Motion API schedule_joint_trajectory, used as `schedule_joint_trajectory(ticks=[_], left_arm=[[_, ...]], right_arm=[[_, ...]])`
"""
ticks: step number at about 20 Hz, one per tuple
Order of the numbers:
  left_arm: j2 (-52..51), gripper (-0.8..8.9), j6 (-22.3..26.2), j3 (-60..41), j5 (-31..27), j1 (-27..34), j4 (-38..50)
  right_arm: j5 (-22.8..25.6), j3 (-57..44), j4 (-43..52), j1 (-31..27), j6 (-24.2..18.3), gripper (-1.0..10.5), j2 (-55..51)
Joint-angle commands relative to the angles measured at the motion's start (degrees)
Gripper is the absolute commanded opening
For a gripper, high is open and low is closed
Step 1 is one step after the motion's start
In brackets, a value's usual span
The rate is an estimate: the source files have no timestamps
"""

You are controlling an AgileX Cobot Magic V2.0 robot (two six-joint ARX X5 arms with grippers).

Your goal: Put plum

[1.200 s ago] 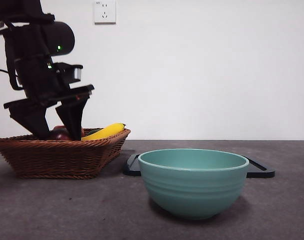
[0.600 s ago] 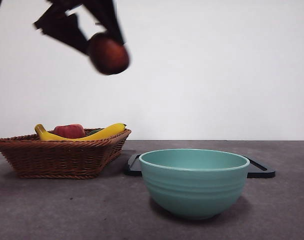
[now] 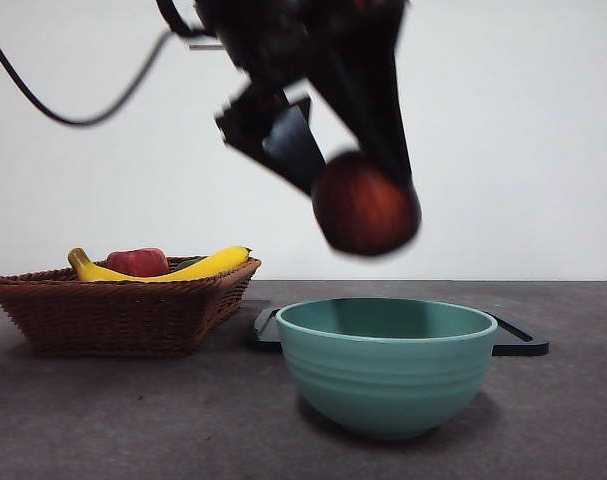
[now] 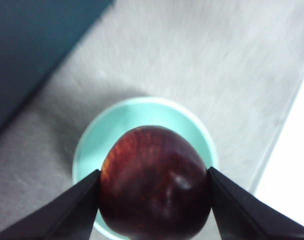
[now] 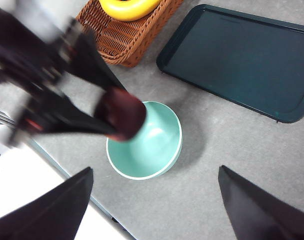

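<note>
The plum (image 3: pixel 366 203) is hanging in the air above the bowl (image 3: pixel 387 362), clear of the rim, clamped between the two jaws of the left gripper (image 4: pixel 154 187); the left wrist view is showing a jaw pressing each side of the fruit, with the bowl's teal inside directly below it. In the right wrist view the plum (image 5: pixel 122 114) is sitting over the bowl's edge on the basket (image 5: pixel 126 35) side, not quite over the middle. The right gripper (image 5: pixel 154 200) is waiting high above the table with its jaws spread wide and holding nothing.

The step in hand looks like the placing into the bowl. To do it well, the arm should be carrying the plum a little further toward the bowl's centre, then lowering it until it is down inside the wall before the jaws part, since a round fruit dropped from this height could bounce or roll out. Beyond the bowl the tray (image 5: pixel 237 57) is lying flat, and a banana (image 3: pixel 208 264) and a red fruit (image 3: pixel 138 262) are resting in the basket.
</note>
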Motion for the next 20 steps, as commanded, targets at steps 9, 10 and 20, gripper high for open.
schedule_joint_trajectory(ticks=[9,10,20], left_arm=[[12.07,2.71,4.66,1.18,-6.21,-3.87,2.21],[12.63,2.71,4.68,1.18,-6.21,-4.07,2.32],[13.07,4.16,4.42,2.47,-6.21,-4.39,1.25]], right_arm=[[-0.15,1.16,0.52,0.28,0.20,4.0,0.22],[-0.15,1.16,0.50,0.28,0.20,4.0,0.20],[-0.15,1.16,0.52,0.28,0.17,4.0,0.22]])
